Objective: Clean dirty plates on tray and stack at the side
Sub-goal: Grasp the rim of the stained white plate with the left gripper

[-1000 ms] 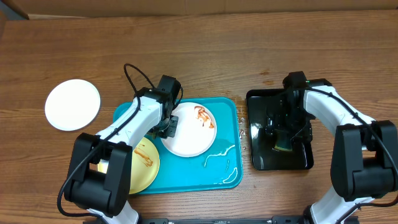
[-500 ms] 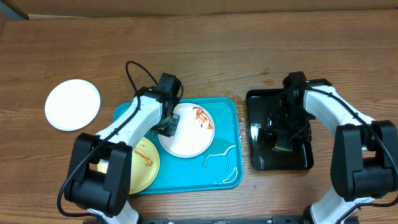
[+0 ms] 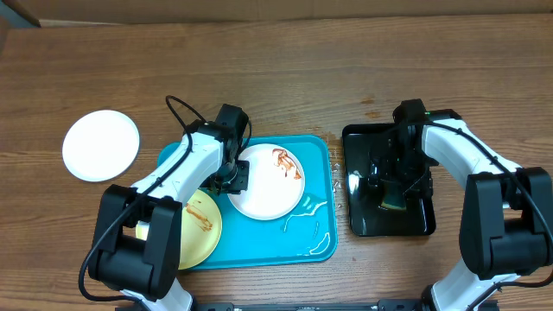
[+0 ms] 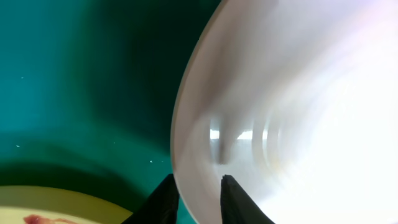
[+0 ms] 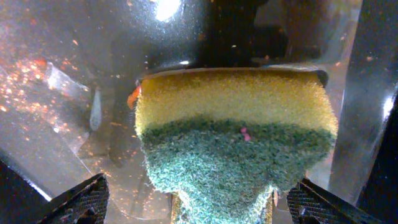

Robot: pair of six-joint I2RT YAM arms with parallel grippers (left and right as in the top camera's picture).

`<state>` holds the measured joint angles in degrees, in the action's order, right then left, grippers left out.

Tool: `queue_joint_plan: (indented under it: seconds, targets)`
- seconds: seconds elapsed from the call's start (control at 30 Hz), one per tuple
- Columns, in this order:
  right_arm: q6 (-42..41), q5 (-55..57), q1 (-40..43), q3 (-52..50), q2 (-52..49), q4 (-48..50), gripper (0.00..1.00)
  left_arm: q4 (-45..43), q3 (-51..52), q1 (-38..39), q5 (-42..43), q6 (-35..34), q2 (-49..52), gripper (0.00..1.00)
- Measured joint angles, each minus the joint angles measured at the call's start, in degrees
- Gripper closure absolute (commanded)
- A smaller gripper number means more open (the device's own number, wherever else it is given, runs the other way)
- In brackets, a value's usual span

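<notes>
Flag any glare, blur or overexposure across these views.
Overhead: even light, sharp, small glints on the black tray. Left wrist: the white plate blows out to featureless white, rim soft. Right wrist: the sponge is crisp; black tray around it sparkles with glare.

free: tray (image 3: pixel 321 155) right strip | blocked: white plate (image 3: pixel 263 190), yellow plate (image 3: pixel 200 231) fill tray's left side

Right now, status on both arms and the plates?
Left gripper straddling rim of smeared white plate on blue tray, grip unconfirmed. Right gripper open, flanking sponge in black tray. Smears also on yellow plate; nothing blocking.
</notes>
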<state>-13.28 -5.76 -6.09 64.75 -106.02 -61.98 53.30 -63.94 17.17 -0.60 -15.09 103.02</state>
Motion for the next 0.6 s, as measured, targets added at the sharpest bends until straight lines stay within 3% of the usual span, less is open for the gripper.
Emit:
queue_joint_plan:
  seconds: [0.13, 0.43, 0.5, 0.6]
  targets:
    - [0.0, 0.0, 0.0, 0.0, 0.0, 0.0, 0.07, 0.3, 0.0, 0.0, 0.5, -0.3, 0.0, 0.83]
    - [0.0, 0.0, 0.0, 0.0, 0.0, 0.0, 0.07, -1.8, 0.9, 0.0, 1.0, -2.8, 0.0, 0.82]
    - [0.0, 0.0, 0.0, 0.0, 0.0, 0.0, 0.07, -3.1, 2.0, 0.0, 1.1, -3.7, 0.0, 0.92]
    - [0.0, 0.0, 0.0, 0.0, 0.0, 0.0, 0.07, -3.9, 3.1, 0.0, 1.6, -5.1, -0.2, 0.96]
